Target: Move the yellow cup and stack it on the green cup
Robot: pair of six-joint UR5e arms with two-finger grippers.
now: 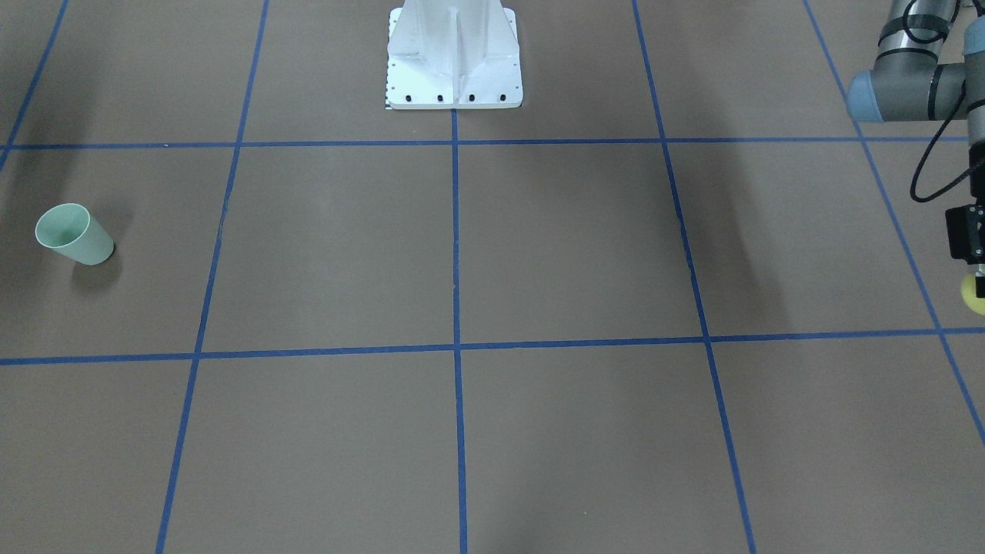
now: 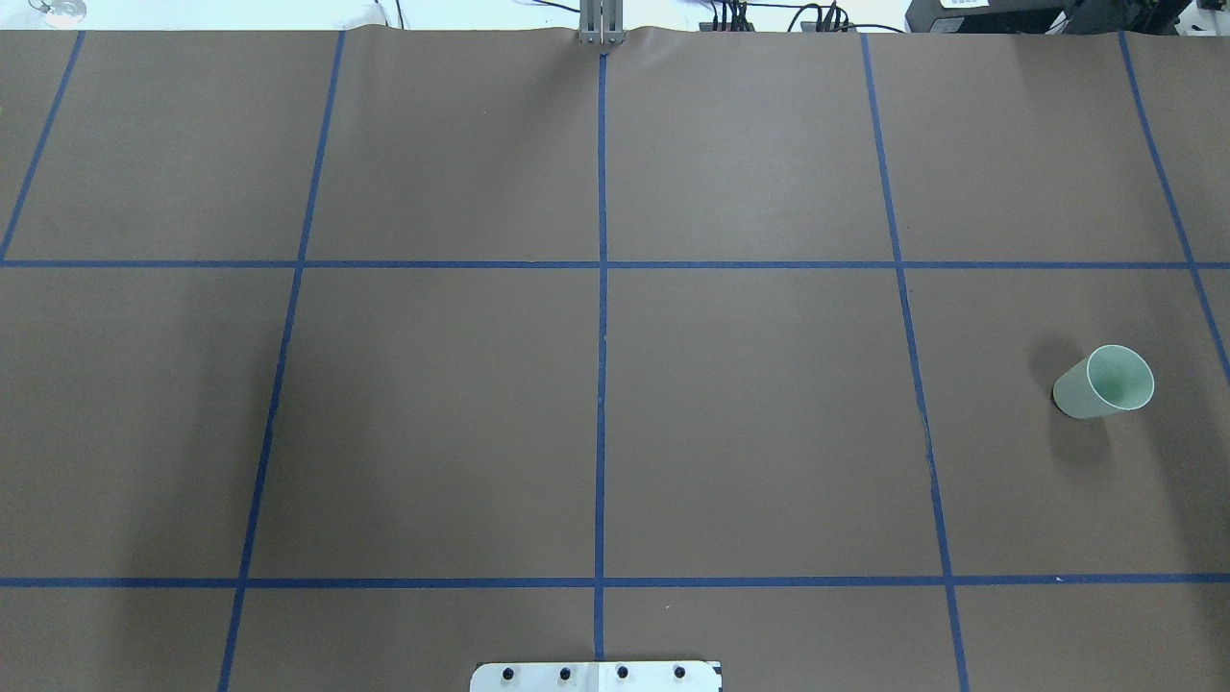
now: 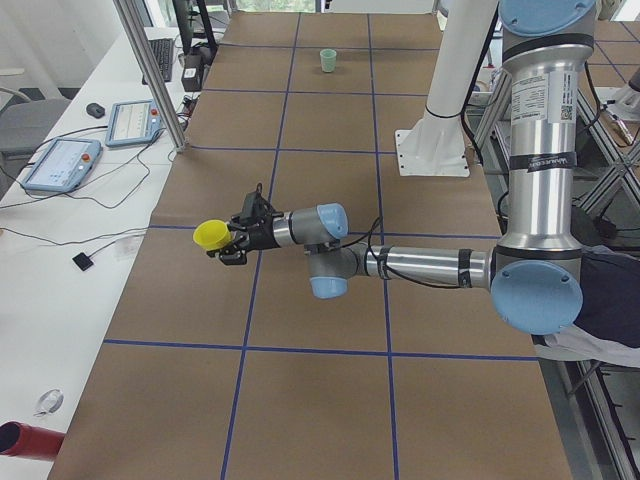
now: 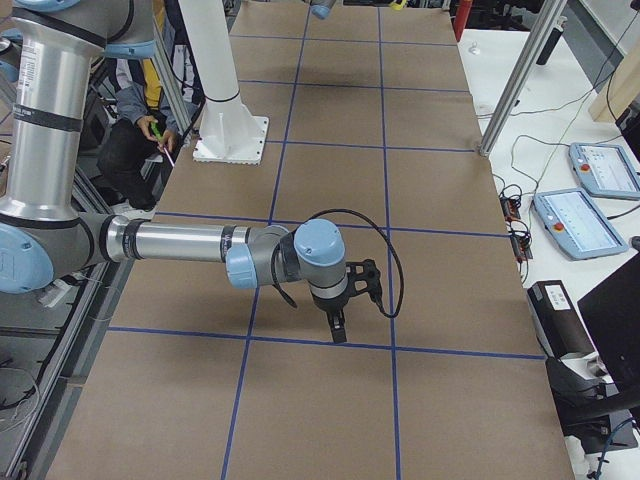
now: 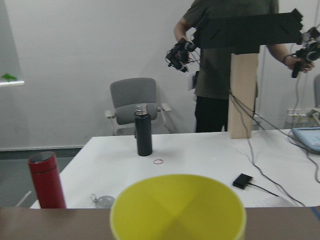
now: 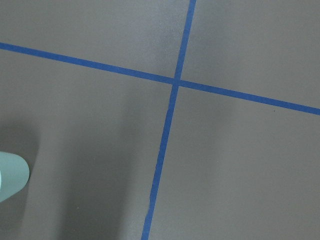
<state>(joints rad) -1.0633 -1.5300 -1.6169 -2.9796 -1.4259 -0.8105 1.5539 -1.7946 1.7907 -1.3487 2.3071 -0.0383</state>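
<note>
**Yellow cup in my left claw, green cup far across the tabletop**

Front-facing view: my left claw (image 1: 978, 283) sits at the frame's right edge, clenched on the yellow cup (image 1: 973, 295), of which only a sliver shows. The green cup (image 1: 75, 234) stands upright, mouth up, at the opposite side of the tabletop (image 1: 462, 254).

Overhead: neither of my arms shows, only the green cup (image 2: 1103, 383) alone in its taped square.

Left-end view: my left claw (image 3: 232, 240) holds the yellow cup (image 3: 211, 235) tipped on its side, clear of the tabletop. The green cup (image 3: 328, 60) is well apart, at the far end.

Right-end view: my right claw (image 4: 339, 326) points down over the tabletop with nothing visible in it. It is parted.

Left wrist: the yellow cup (image 5: 177, 207) fills the lower frame.

Right wrist: the green cup (image 6: 10, 176) just peeks in at the left edge.

Risks, as I judge them: the cup is smooth and tapered, so it could slide out during the long carry or the hand-across. If it comes down off-centre or still tilted, it would likely knock the light green cup over.
</note>
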